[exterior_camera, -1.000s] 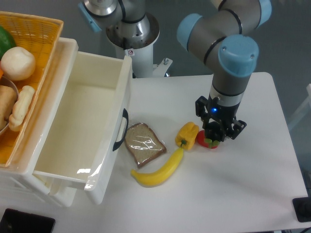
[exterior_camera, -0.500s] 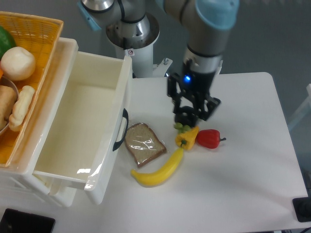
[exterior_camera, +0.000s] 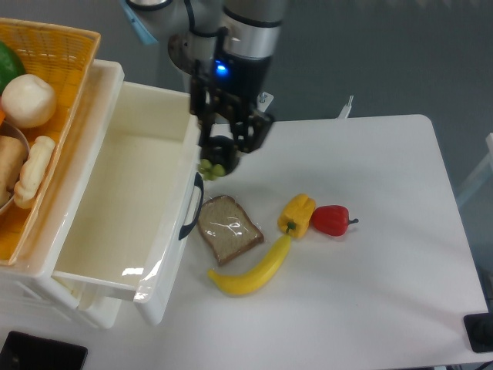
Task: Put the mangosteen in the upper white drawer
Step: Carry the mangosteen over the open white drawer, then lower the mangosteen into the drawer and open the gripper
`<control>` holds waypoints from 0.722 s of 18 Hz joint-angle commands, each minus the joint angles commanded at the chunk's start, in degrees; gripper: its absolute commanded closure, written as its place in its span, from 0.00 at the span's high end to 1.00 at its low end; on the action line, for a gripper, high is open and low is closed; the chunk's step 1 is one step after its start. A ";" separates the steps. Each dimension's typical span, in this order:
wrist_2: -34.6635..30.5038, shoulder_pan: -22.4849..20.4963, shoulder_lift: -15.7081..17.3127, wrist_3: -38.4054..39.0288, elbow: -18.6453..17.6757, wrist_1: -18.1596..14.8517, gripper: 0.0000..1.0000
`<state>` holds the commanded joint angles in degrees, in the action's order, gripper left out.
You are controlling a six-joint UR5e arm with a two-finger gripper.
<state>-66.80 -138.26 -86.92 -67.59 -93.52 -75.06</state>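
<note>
My gripper (exterior_camera: 223, 151) is shut on the mangosteen (exterior_camera: 218, 159), a small dark fruit with a pale green lobed cap hanging below the fingers. It holds the fruit in the air just right of the front wall of the upper white drawer (exterior_camera: 115, 231), above its curved black handle (exterior_camera: 191, 208). The drawer is pulled open and its inside looks bare.
On the table lie a bagged bread slice (exterior_camera: 228, 229), a banana (exterior_camera: 253, 270), a yellow pepper (exterior_camera: 296, 214) and a red pepper (exterior_camera: 331, 220). A woven yellow basket (exterior_camera: 73, 46) with food sits at upper left. A smaller white drawer (exterior_camera: 92, 304) juts out below.
My gripper lifted the mangosteen from beside the peppers and carried it left and back, from the table's middle to the drawer's front edge.
</note>
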 joint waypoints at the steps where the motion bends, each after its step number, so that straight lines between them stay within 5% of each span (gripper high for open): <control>1: 0.62 0.62 0.00 0.00 0.00 0.00 0.00; 13: 1.85 5.72 -4.65 -5.62 -1.15 0.44 0.09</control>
<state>-64.95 -132.54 -91.57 -73.21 -94.66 -74.62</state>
